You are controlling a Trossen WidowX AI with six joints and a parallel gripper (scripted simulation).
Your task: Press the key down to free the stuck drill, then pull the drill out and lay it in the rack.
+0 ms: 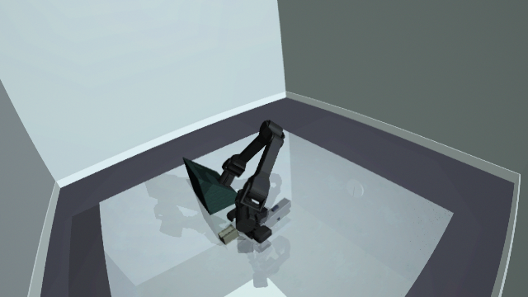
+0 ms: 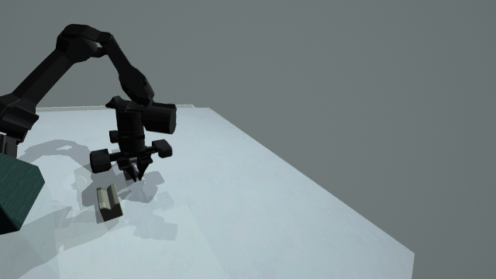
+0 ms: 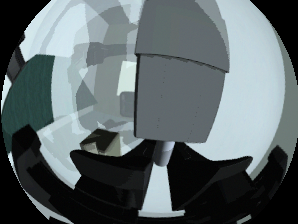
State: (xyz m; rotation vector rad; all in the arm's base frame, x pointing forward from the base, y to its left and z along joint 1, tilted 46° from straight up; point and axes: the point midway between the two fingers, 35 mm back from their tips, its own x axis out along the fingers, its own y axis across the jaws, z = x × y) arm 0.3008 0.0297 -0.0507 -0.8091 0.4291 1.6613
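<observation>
The grey holder block [image 1: 281,209] [image 3: 180,102] lies under and behind my gripper. A small dark blue patch, probably the key, shows on its top in the top view. The drill [image 2: 134,167] [image 3: 162,156] shows as a short, pale metal rod sticking out of the block's end. My gripper [image 2: 138,179] [image 3: 161,133] is shut on this rod, with its fingertips close together on both sides, right at the block's end face. How deep the drill sits is hidden. The beige rack [image 1: 228,234] [image 2: 109,205] [image 3: 114,144], with a groove along its top, stands a little beyond the drill's end.
A large dark green angular block [image 1: 212,190] [image 2: 19,190] [image 3: 31,95] stands beside the arm, left of the rack. The glossy white table [image 1: 371,231] [image 2: 248,201] carries shadows and reflections of the arm. Its edge runs diagonally at right in the exterior view.
</observation>
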